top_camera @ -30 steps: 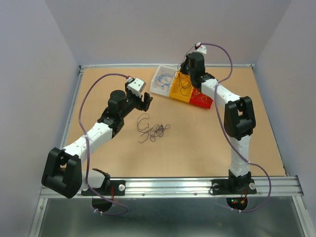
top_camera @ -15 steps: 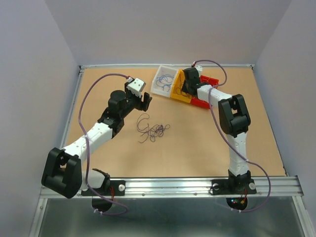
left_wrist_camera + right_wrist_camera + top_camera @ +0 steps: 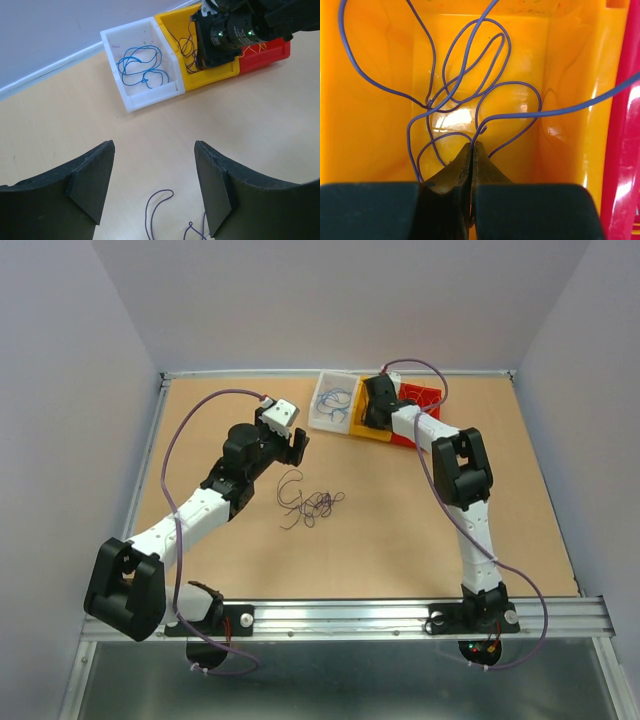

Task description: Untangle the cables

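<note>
Reaches far to the back with the right arm (image 3: 478,530), elbow up high, wrist tipped down, with the right tool (image 3: 471,150) pinched tight. Holds the left arm (image 3: 195,512) bent and raised, with the left tool (image 3: 153,150) spread wide.

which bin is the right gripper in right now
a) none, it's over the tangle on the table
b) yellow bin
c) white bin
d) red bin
b: the right wrist view shows the right gripper down between the walls of the yellow bin, shut on a purple wire.
</note>
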